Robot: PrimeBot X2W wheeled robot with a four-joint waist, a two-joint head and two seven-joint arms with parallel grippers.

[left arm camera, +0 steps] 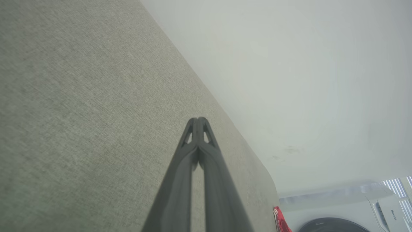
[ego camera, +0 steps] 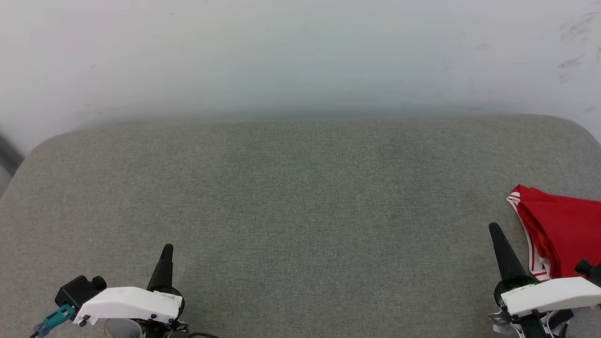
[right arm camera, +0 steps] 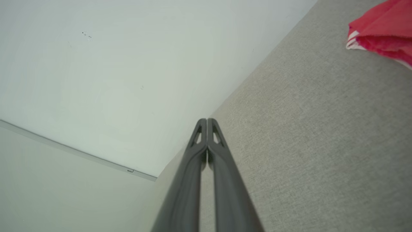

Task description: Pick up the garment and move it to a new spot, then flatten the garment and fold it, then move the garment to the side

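garment [ego camera: 563,230] heaped at bench [ego camera: 300,197] right edge, beside my right hand [ego camera: 494,228]. Fits pre-pickup or already set aside; fold unclear. left hand [ego camera: 167,247] and right hand fully closed, empty.

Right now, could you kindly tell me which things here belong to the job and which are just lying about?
For the job:
red shirt
left gripper, shut, empty
right gripper, shut, empty

Just about:
grey fabric surface
white wall
washing machine

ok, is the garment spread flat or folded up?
Not spread: the garment lies in overlapping red layers on the grey surface. Frame cuts it off; how neat the fold is, cannot tell.
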